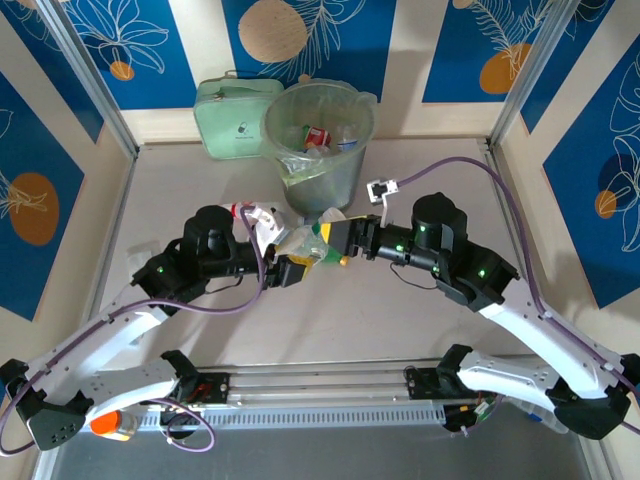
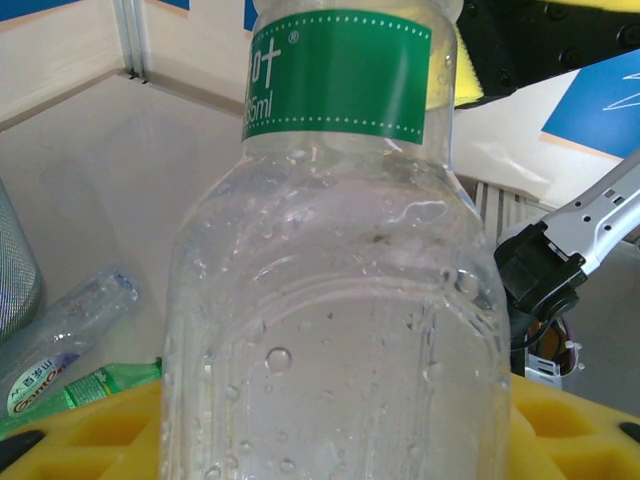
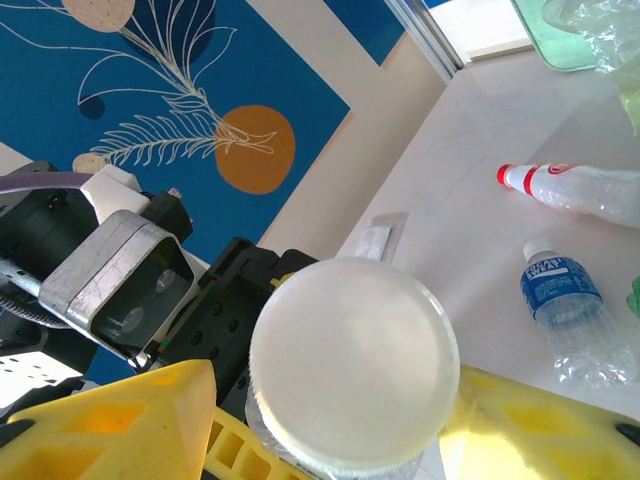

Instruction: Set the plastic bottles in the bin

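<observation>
Just in front of the bin point(image 1: 345, 170), holding one clear green-labelled bottle point(image 2: 340, 300): left gripper point(image 1: 297, 268) closed on its body, right gripper point(image 1: 338, 243) still closing on its white round end. Inside the bin, more bottles point(image 1: 322, 137).

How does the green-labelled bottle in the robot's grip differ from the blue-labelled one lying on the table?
The green-labelled bottle sits clamped in the left gripper, with droplets on its wall. The blue-labelled bottle lies on its side on the table, untouched. Their labels differ too, green against blue. Both are clear plastic.
</observation>
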### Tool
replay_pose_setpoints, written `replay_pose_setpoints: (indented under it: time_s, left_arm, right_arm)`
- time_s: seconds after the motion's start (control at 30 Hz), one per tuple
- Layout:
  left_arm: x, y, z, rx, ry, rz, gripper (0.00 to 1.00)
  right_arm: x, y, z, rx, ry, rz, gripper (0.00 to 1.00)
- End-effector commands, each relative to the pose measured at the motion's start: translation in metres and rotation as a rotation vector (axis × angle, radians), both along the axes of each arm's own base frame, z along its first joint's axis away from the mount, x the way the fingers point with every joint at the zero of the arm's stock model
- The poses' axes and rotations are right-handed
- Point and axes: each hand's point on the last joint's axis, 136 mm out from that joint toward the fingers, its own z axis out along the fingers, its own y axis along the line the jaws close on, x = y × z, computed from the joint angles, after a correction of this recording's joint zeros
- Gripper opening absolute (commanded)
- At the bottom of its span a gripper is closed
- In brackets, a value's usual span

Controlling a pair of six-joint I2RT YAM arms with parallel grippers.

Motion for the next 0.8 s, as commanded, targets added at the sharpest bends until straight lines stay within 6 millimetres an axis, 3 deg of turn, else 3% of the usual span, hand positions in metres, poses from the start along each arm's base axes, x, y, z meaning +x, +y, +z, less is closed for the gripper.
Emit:
replay_pose_setpoints:
  time_s: [0.0,0.1,0.3,0.4,0.57,0.77]
  left_arm:
    - [-0.006,-0.002,0.014,-0.014,-0.042,-0.021,0.48]
    - [-0.007,-0.003,0.014,-0.012,-0.045,-0.024,0.48]
    - [-0.007,-0.003,0.013,-0.004,-0.036,-0.018,0.5]
    - [-0.007,-0.002,0.014,-0.012,-0.028,-0.01,0.61]
    - [-0.009,0.001,0.026,-0.061,-0.04,0.009,0.8]
    - [-0.001,0.022,0.043,-0.092,-0.134,0.126,0.88]
  right_arm:
    - [0.001,0.005,0.009,0.025,-0.017,0.012,0.58]
    - [0.0,0.011,0.01,0.028,-0.009,0.03,0.54]
    - [0.001,0.008,0.009,0.019,-0.018,0.017,0.33]
    - [0.0,0.005,0.011,0.019,-0.023,0.007,0.25]
    - [0.003,0.002,0.013,0.008,-0.03,-0.013,0.23]
    - [0.014,-0.004,0.019,-0.011,-0.047,-0.049,0.23]
